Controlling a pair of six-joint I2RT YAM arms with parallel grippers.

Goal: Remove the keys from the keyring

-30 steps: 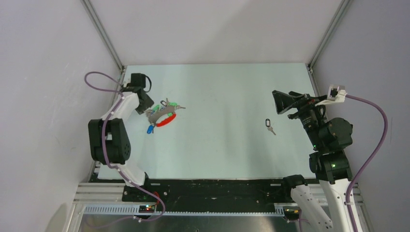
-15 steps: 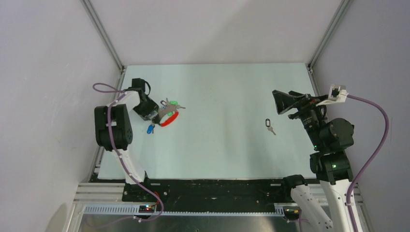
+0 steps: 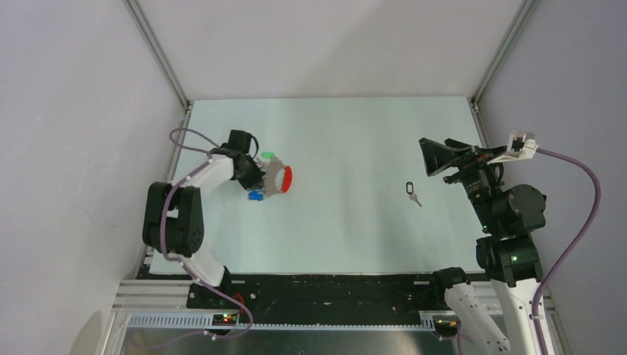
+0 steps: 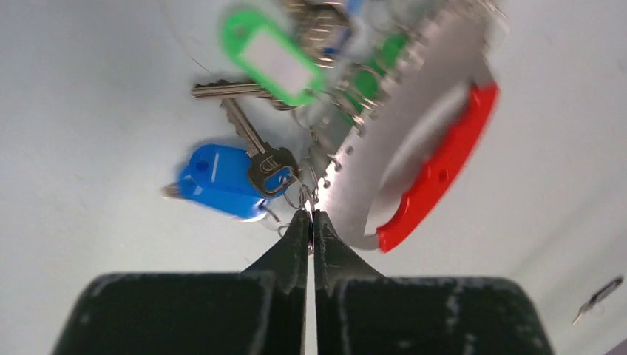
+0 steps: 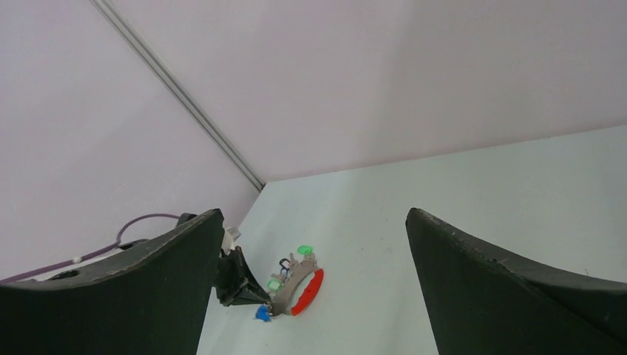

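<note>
The keyring (image 3: pixel 276 178) is a bunch at the table's left, made of a curved red loop (image 4: pixel 444 170), a grey strap (image 4: pixel 403 140) and thin wire rings. Its keys carry a blue tag (image 4: pixel 220 180) and green tags (image 4: pixel 270 57), and a silver key (image 4: pixel 255 144) lies beside the blue tag. My left gripper (image 4: pixel 310 220) is shut on a thin wire ring at the strap's end, seen from above at the bunch's left (image 3: pixel 260 185). At the right my right gripper (image 3: pixel 438 158) hovers open and holds nothing. From the right wrist view the bunch (image 5: pixel 297 287) shows far off between the open fingers.
A lone silver key with a black oval tag (image 3: pixel 411 192) lies on the pale table right of centre, below my right gripper, and shows at the edge of the left wrist view (image 4: pixel 600 294). Aluminium frame posts (image 3: pixel 159 55) and grey walls close in the table's back and sides.
My left gripper has closed on the bunch's wire ring and swung right toward the table's middle, carrying the bunch with it. The right arm has barely moved.
</note>
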